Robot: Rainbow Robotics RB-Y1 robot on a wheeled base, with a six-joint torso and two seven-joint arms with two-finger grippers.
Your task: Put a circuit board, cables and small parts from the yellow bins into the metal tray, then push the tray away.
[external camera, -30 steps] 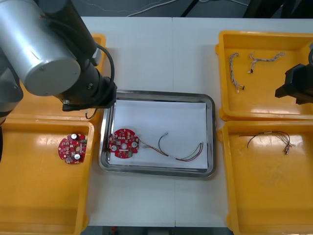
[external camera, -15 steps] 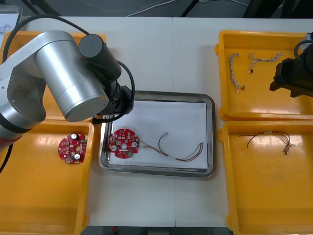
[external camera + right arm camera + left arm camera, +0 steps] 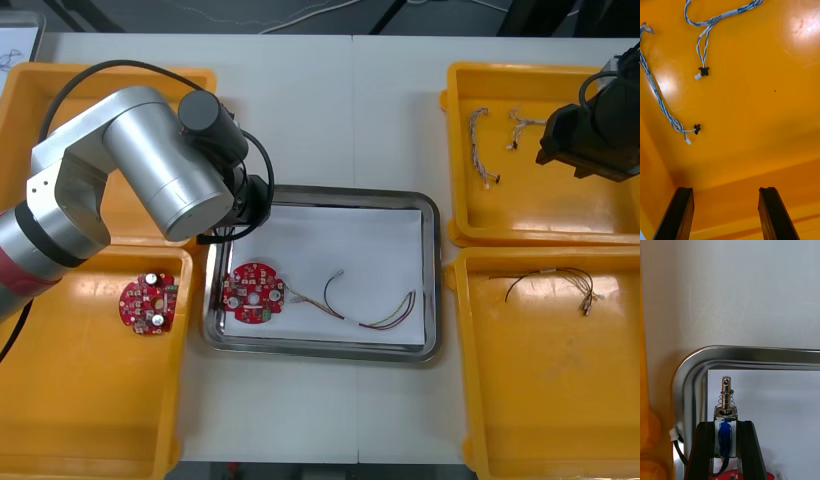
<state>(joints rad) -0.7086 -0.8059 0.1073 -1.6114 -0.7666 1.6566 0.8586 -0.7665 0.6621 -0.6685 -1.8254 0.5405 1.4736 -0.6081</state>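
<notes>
My left gripper [image 3: 725, 424] is shut on a small metal part [image 3: 726, 410] with a blue band and a spring pin. It hangs just inside the far left corner of the metal tray [image 3: 430, 215]. In the tray lie a round red circuit board [image 3: 252, 293] and a red and yellow cable [image 3: 375, 312] on the white lining. My right gripper [image 3: 726, 189] is open above the floor of the far right yellow bin [image 3: 560, 225]. Beyond its fingers lie two twisted blue and white cables [image 3: 661, 100] [image 3: 713, 20].
A second circuit board [image 3: 148, 303] lies in the near left bin [image 3: 90, 420]. A black cable [image 3: 550, 280] lies in the near right bin [image 3: 560, 400]. The metal part's black cable with a white plug [image 3: 675, 437] hangs over the tray's left rim.
My left arm has come down over the tray's far left corner, carrying the metal part. My right gripper has moved farther and a little left over the far right bin.
</notes>
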